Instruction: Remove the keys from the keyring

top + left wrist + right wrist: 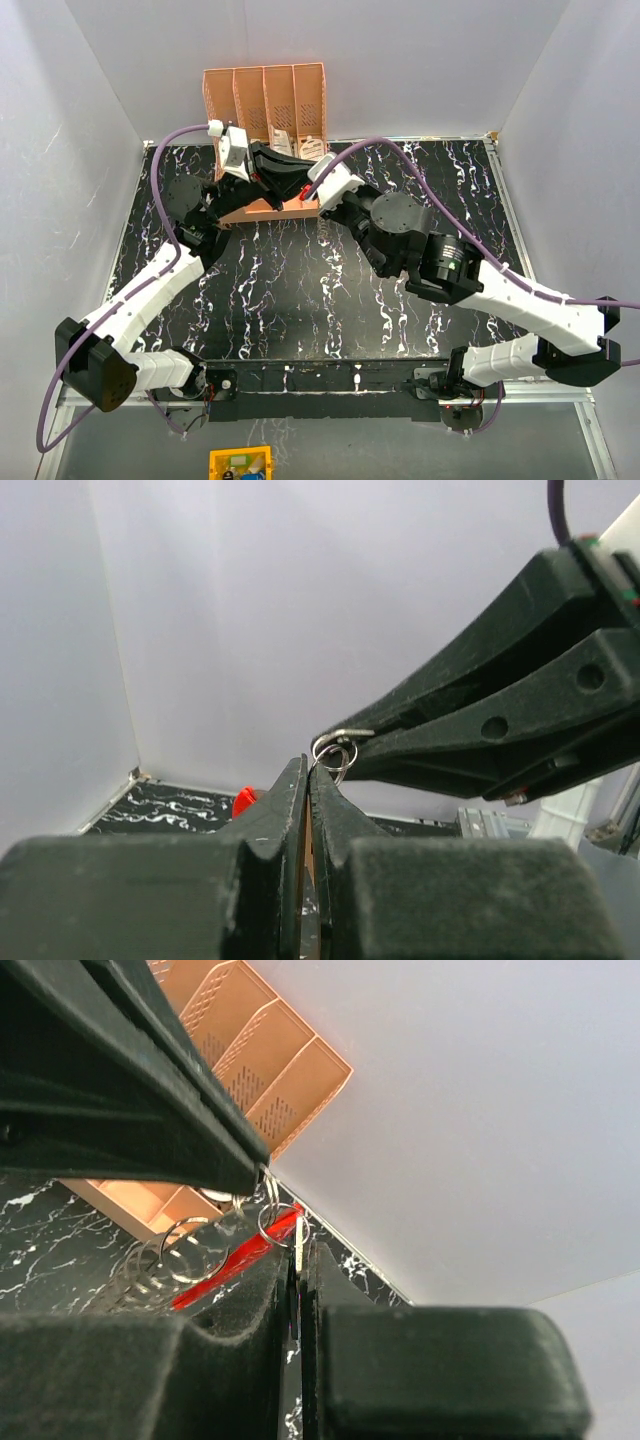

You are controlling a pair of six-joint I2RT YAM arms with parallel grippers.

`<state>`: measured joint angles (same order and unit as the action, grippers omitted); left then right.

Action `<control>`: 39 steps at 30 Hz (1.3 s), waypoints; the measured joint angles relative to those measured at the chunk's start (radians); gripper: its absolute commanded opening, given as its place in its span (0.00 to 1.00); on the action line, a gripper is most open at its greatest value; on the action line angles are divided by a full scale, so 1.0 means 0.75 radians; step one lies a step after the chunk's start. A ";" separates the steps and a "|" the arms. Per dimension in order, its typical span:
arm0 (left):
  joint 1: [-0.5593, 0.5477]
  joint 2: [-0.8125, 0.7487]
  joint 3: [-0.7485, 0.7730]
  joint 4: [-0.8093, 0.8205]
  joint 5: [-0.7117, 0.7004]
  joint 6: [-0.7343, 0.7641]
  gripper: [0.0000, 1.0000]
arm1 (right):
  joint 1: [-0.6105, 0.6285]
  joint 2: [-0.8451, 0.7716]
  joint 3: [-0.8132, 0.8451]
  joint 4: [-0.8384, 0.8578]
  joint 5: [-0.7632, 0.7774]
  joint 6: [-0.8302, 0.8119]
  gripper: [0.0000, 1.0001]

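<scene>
Both grippers meet in the air in front of the orange organizer. My left gripper [307,765] is shut, and a small silver keyring [335,758] sticks out at its tips. My right gripper [298,1250] is shut on a thin silvery key [301,1232] that hangs on the ring [270,1222]. A bright red part [235,1257] and a clear spiral cord [190,1250] hang beside it. In the top view the left gripper [288,178] and right gripper [312,192] touch tip to tip, with the red part [303,190] between them.
The orange slotted organizer [265,100] stands at the back of the black marbled table [300,300], just behind the grippers, with pale tags in its right slots. White walls enclose the sides. A yellow object [240,463] lies below the table's near edge.
</scene>
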<state>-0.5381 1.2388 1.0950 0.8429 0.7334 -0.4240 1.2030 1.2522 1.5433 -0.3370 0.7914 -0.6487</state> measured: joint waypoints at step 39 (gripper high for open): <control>-0.002 -0.240 -0.253 -0.094 -0.260 0.109 0.00 | 0.008 -0.051 0.064 0.140 0.133 -0.209 0.00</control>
<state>-0.5396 1.0588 0.9051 0.7727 0.5385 -0.3420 1.2087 1.2137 1.5909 -0.2317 0.8909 -0.8051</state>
